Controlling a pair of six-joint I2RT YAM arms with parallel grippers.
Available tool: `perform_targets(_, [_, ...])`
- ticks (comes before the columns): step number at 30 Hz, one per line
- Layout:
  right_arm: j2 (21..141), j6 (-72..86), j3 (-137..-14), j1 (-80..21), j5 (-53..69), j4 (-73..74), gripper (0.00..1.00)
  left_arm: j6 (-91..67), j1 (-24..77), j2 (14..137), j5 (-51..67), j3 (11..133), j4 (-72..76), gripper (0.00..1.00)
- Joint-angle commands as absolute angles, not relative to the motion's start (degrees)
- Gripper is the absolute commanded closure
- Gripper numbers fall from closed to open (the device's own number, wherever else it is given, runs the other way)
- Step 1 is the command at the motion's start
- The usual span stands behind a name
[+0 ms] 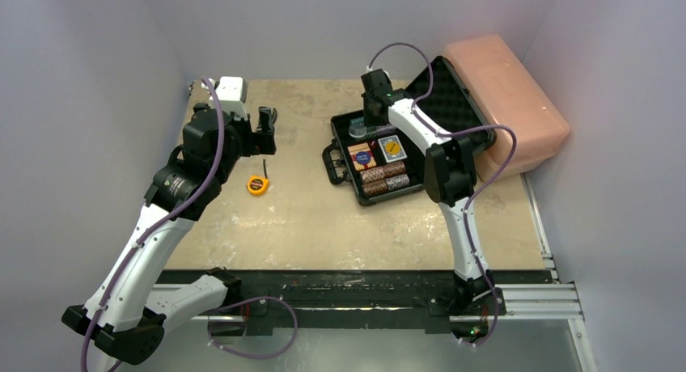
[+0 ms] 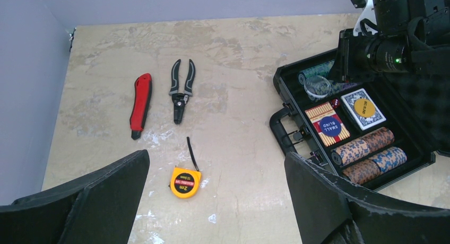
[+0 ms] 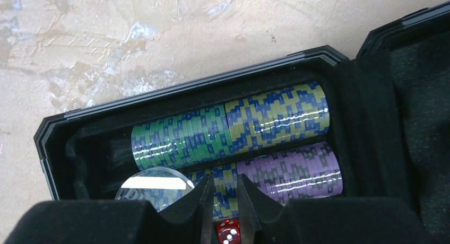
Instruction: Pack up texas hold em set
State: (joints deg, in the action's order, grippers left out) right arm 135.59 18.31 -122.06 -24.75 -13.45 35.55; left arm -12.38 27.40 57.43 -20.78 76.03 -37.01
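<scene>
Read "SMALL BLIND" inside black hard briefcase, "2m" on yellow tape measure; saw left gripper agape, right gripper narrowed astride red die, grip unclear.

A robot lab cell, this was: bare pale-grey walls boxed in a scuffed beige tabletop, and the white-and-black left arm and right arm stood bolted along a slotted aluminium rail.
</scene>
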Motion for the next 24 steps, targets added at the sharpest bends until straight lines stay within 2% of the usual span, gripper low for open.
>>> perform_targets(1, [135.2,17.85,-122.52,-24.97,-11.94,35.53,0.75,-11.52,27.16,56.98,-20.57,76.38,-35.12,0.0])
perform_targets(24, [132.45,17.82,-119.93,-25.73,-4.25,34.59,0.77,-11.52,26.9,57.05,-20.23,76.38,-35.13,0.0])
